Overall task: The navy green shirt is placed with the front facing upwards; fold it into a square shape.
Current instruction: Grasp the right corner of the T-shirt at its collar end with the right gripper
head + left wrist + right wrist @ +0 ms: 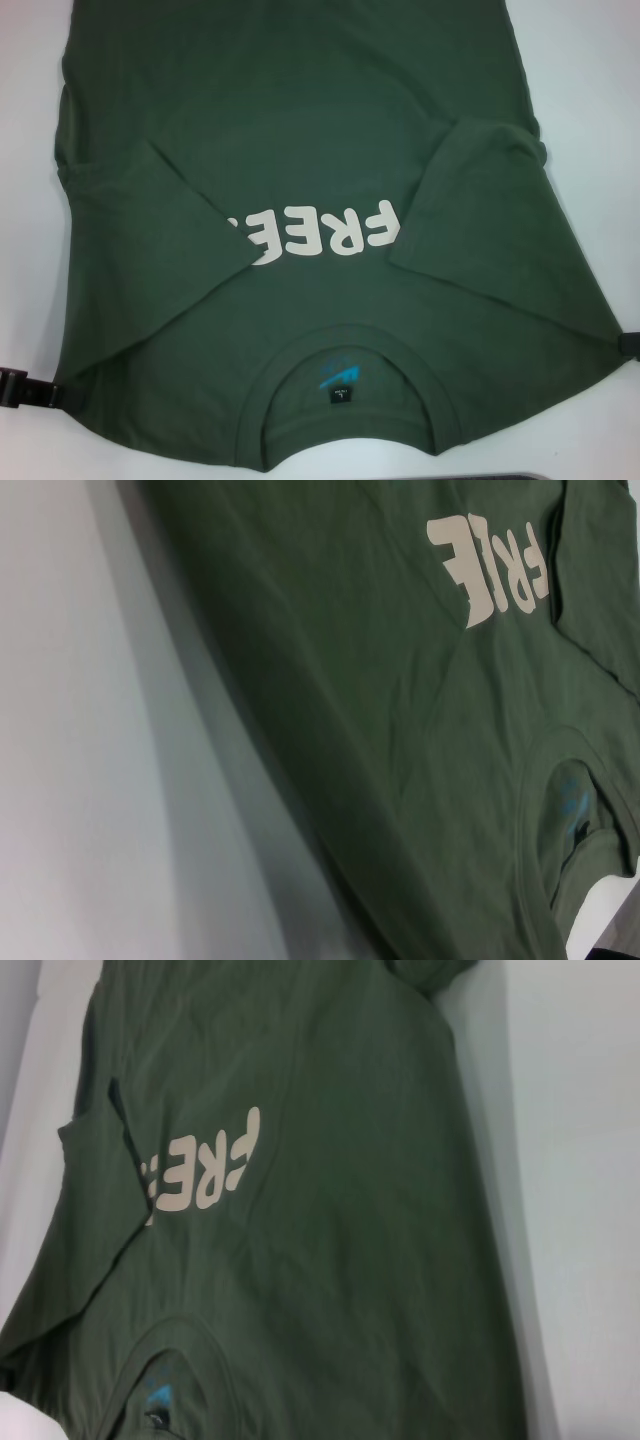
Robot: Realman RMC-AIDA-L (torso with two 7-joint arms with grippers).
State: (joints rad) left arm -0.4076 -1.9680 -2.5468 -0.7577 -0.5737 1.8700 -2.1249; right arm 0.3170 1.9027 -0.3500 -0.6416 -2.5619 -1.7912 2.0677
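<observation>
The navy green shirt (330,180) is spread flat on the white counter (590,90), front side up. Its collar (345,400) is at the near edge, closest to the robot, and its long way runs straight away from the robot. Both short sleeves are already folded in over the chest. The left sleeve (150,230) hides the last letter of the pale word "FREE" (320,235); the right sleeve (470,210) lies just beside the first letter.

Only a dark bit of the left end effector (25,385) is seen at the left edge, beside the near left corner of the shirt. A dark bit of the right end effector (630,343) is seen at the right edge, beside the near right corner. The left one is clenched; whether the right one is released or clenched cannot be told.

Each corner is nearest to the arm on its own side. Nothing is seen in the way. The next fold is probably made along the long way, near end toward far end.
</observation>
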